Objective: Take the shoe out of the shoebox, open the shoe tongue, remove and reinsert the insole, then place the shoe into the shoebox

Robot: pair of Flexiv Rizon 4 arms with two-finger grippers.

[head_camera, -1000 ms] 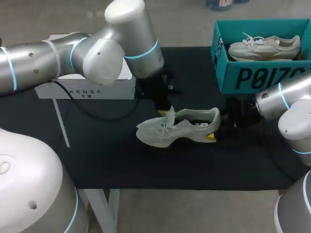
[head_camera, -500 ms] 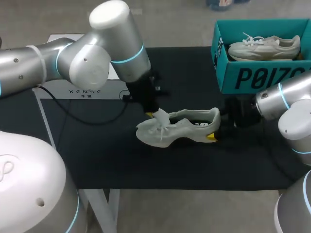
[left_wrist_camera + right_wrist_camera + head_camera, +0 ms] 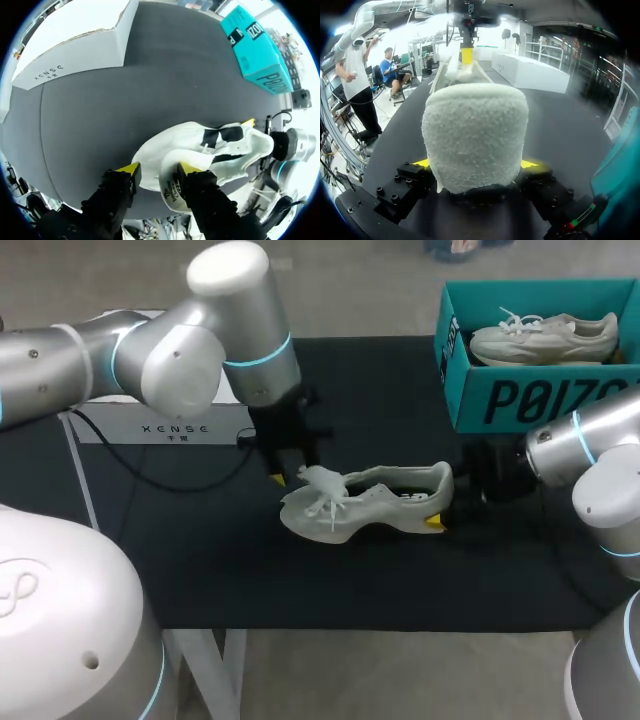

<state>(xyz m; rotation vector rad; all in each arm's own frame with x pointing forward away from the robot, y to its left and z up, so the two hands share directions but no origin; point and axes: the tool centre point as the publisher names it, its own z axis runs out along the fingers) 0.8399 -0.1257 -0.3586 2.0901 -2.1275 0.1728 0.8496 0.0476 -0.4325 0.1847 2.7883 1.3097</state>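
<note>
A pale grey shoe (image 3: 365,502) stands upright on the black table (image 3: 200,560), toe to the left. Its tongue (image 3: 320,480) sticks out over the laces. My left gripper (image 3: 288,477) hovers by the toe end. In the left wrist view, the left gripper (image 3: 159,170) is open, and the labelled tongue (image 3: 172,187) rests against one finger. My right gripper (image 3: 447,502) is shut on the shoe's heel (image 3: 475,135), with a yellow tip on each side. The teal shoebox (image 3: 530,390) stands at the back right.
A second pale shoe (image 3: 545,337) lies inside the teal shoebox. A white box (image 3: 190,425) sits at the back left behind my left arm, with a black cable (image 3: 190,475) trailing in front of it. Bare table lies in front of the shoe.
My left gripper drew the tongue leftward toward the toe, then its fingers opened and let it go. The right gripper and the shoe's heel stayed put.
</note>
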